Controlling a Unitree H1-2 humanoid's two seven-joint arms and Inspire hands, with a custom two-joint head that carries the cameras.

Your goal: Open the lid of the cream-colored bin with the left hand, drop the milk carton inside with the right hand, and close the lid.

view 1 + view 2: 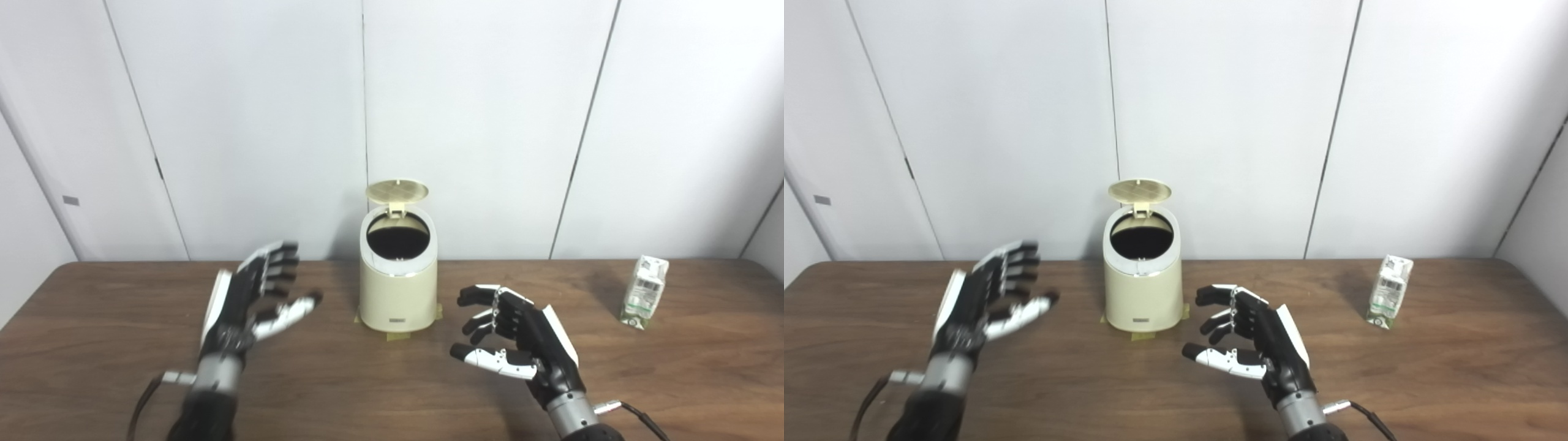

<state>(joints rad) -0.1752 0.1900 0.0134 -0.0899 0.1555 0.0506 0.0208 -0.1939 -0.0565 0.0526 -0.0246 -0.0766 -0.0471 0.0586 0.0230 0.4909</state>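
Observation:
The cream-colored bin (398, 294) stands at the middle back of the wooden table (122, 380). Its round lid (397, 191) is tipped up at the rear, and the dark inside shows. The milk carton (644, 292) stands upright far to the right, near the table's back edge. My left hand (257, 300) hovers open to the left of the bin, fingers spread, touching nothing. My right hand (514, 340) is open in front and to the right of the bin, fingers loosely curled, well short of the carton.
White wall panels (478, 122) rise directly behind the table's back edge. Strips of yellow tape (398, 334) show under the bin's base. Cables (643, 416) trail from both wrists.

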